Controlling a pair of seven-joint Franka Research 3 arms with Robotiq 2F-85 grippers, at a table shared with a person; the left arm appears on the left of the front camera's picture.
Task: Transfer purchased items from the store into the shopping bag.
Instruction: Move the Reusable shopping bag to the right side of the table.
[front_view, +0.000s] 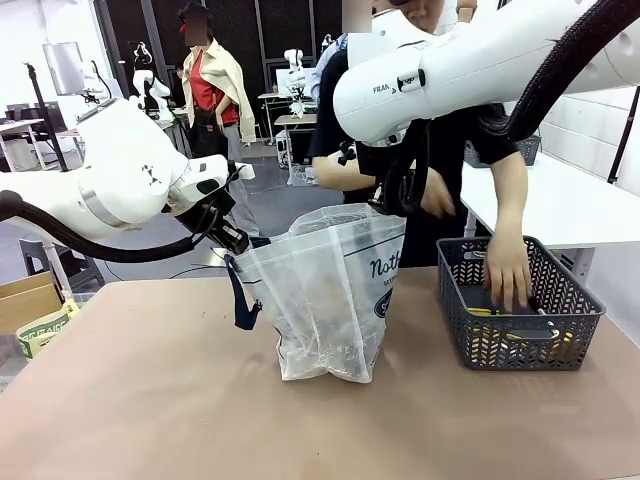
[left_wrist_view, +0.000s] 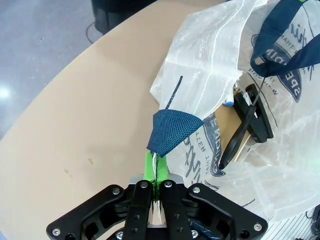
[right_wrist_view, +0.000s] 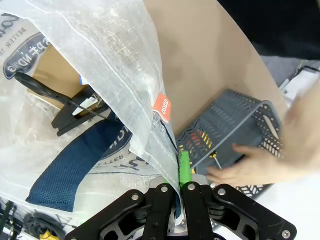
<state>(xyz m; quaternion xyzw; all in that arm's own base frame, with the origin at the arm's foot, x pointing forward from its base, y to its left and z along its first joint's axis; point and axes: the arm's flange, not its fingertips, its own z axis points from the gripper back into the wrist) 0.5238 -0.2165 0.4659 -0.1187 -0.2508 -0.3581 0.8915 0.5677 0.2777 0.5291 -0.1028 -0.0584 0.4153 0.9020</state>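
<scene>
The left gripper (front_view: 240, 240) is clamped on the left rim of the shopping bag (front_view: 325, 300), with its green pads (left_wrist_view: 149, 167) pinched together on the film just below a navy handle (left_wrist_view: 172, 131). The bag stands mid-table (front_view: 150, 400) with its mouth open. Inside it, a black object (left_wrist_view: 252, 120) on brown card is plainly seen through the mouth. The right gripper (right_wrist_view: 181, 170) pinches the right rim, and the front view half loses it against dark clothing. A person's hand (front_view: 508, 268) reaches into the grey basket (front_view: 520, 325), whose contents are mostly hidden
</scene>
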